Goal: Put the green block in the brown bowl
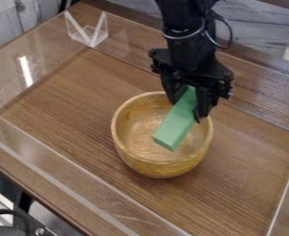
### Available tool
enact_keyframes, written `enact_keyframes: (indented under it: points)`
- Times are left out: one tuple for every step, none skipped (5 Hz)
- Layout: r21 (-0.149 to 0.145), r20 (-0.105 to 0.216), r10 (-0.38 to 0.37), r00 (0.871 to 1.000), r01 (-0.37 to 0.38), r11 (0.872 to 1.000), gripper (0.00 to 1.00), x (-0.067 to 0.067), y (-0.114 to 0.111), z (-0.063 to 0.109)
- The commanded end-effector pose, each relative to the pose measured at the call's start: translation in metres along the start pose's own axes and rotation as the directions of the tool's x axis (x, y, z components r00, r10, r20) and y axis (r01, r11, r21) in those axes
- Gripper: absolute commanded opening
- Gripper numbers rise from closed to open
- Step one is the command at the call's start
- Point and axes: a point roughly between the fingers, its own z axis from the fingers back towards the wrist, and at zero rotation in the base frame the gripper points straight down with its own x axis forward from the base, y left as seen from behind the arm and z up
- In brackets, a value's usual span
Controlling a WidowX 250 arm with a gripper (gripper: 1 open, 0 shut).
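Gripper [192, 95]: black, pointing steeply down over the far right part of the bowl; clenched on the upper end of the green block
Green block [177, 123]: held tilted, top end between the fingers, lower end hanging down-left inside the bowl's hollow; whether the tip touches the bowl floor I cannot tell
Brown bowl [132, 153]: light wooden, upright on the table, centre of view; gripper just above its far rim
Table [73, 97]: dark wood grain; clear plastic walls around the work area
Clear stand [86, 29]: small, V-shaped, at the far left, well apart from the bowl
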Motion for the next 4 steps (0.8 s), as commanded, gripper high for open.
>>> enact_keyframes:
  points:
    - [-0.004,0.036,-0.005,0.999,0.005,1.0,0.0,0.005,0.0042,0.0072]
    - [-0.008,0.038,-0.004,0.999,0.005,1.0,0.0,0.004,0.0071,0.0081]
    - [-0.015,0.041,-0.006,0.999,0.006,1.0,0.0,0.0031,0.0093,0.0101]
    - [-0.021,0.047,-0.008,0.999,0.009,1.0,0.0,0.0022,0.0107,0.0125]
